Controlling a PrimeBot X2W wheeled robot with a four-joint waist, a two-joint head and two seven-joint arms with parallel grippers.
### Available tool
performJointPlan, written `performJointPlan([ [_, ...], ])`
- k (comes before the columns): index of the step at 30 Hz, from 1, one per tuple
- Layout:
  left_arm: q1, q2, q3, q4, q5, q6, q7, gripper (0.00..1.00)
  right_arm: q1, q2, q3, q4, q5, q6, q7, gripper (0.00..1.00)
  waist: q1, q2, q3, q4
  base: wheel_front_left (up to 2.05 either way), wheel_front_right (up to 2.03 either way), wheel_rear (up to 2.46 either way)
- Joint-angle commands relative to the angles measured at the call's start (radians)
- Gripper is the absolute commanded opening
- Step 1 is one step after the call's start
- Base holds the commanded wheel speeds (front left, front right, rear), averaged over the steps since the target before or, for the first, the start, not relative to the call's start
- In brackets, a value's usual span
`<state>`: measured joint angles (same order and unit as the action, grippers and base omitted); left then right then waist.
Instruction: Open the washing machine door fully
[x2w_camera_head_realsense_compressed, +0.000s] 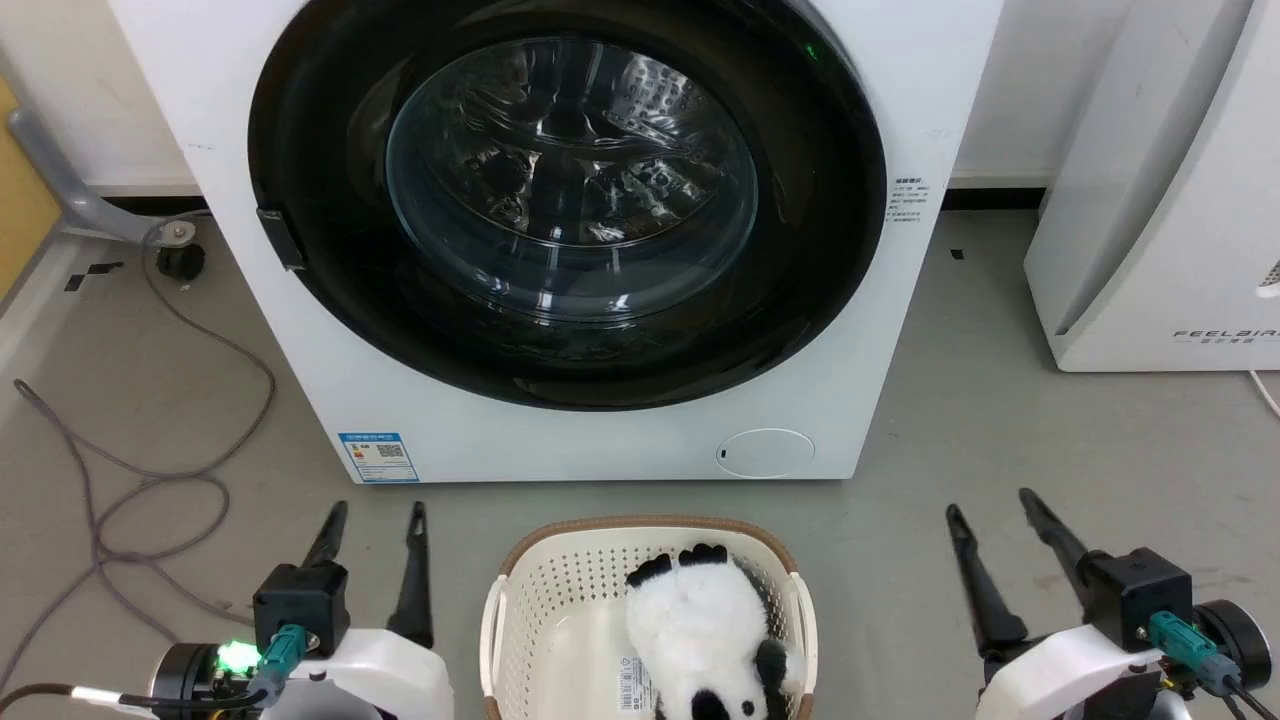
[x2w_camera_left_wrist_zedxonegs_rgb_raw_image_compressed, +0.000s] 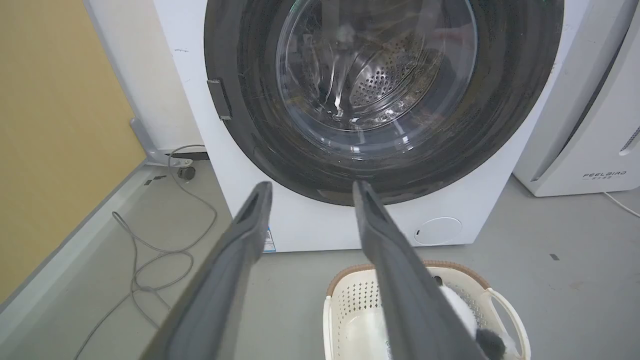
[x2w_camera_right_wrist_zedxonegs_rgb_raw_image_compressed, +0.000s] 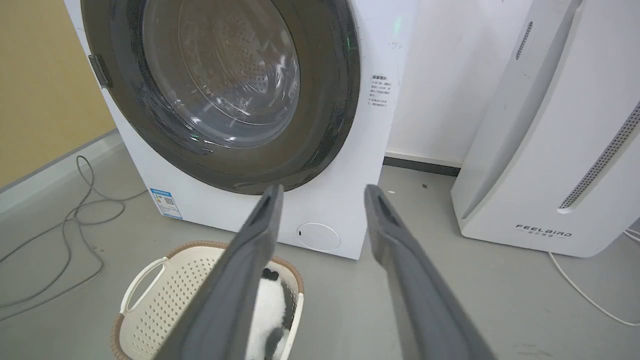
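The white washing machine (x2w_camera_head_realsense_compressed: 330, 330) stands straight ahead, its round glossy black door (x2w_camera_head_realsense_compressed: 820, 260) lying flat against the front, with a domed glass centre showing the steel drum behind. A small dark hinge piece sits at the door's left edge. My left gripper (x2w_camera_head_realsense_compressed: 378, 510) rests at the lower left, open and empty, well short of the machine. My right gripper (x2w_camera_head_realsense_compressed: 990, 505) rests at the lower right, also open and empty. From the left wrist the door (x2w_camera_left_wrist_zedxonegs_rgb_raw_image_compressed: 520, 110) lies ahead of the fingers (x2w_camera_left_wrist_zedxonegs_rgb_raw_image_compressed: 250, 220); the right wrist view shows the door (x2w_camera_right_wrist_zedxonegs_rgb_raw_image_compressed: 330, 115) up and to the left.
A cream basket (x2w_camera_head_realsense_compressed: 520, 600) holding a black-and-white plush toy (x2w_camera_head_realsense_compressed: 700, 620) sits on the grey floor between my grippers. A white FEELBIRD appliance (x2w_camera_head_realsense_compressed: 1170, 200) stands at the right. Grey cables (x2w_camera_head_realsense_compressed: 150, 480) loop across the floor at the left, near a yellow wall (x2w_camera_left_wrist_zedxonegs_rgb_raw_image_compressed: 50, 125).
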<state>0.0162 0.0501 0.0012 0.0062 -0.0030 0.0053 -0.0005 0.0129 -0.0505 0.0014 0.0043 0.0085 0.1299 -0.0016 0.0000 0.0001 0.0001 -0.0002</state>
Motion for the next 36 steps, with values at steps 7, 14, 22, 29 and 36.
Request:
performJointPlan([
  [7, -0.005, 0.000, -0.016, 0.006, -0.013, -0.001, -0.020, 1.00, 0.008, 0.000, -0.002, 0.004, 0.011, 0.000, -0.018, 0.00, 0.0000, -0.0001, 0.000, -0.001, 0.00, 0.00, 0.00],
  [14, -0.008, 0.000, -0.026, 0.010, -0.023, -0.001, -0.033, 1.00, 0.011, 0.000, -0.002, 0.011, 0.024, 0.000, -0.032, 0.00, 0.0000, -0.0001, 0.002, -0.003, 0.00, 0.00, 0.00],
  [22, -0.013, 0.000, -0.037, 0.014, -0.037, -0.001, -0.049, 1.00, 0.009, 0.000, 0.003, 0.021, 0.069, 0.000, -0.049, 0.00, 0.0000, -0.0001, 0.005, -0.004, 0.00, 0.00, 0.00],
  [29, -0.016, 0.000, -0.046, 0.017, -0.050, 0.002, -0.064, 1.00, 0.000, 0.000, 0.022, 0.027, 0.331, 0.000, -0.064, 0.00, 0.0000, -0.0001, 0.009, -0.006, 0.00, 0.00, 0.00],
  [36, -0.025, 0.000, -0.052, 0.018, -0.059, 0.000, -0.078, 1.00, -0.038, 0.000, -0.004, 0.043, 0.553, 0.000, -0.078, 0.00, 0.0000, -0.0001, 0.020, -0.011, 0.00, 0.00, 0.00],
])
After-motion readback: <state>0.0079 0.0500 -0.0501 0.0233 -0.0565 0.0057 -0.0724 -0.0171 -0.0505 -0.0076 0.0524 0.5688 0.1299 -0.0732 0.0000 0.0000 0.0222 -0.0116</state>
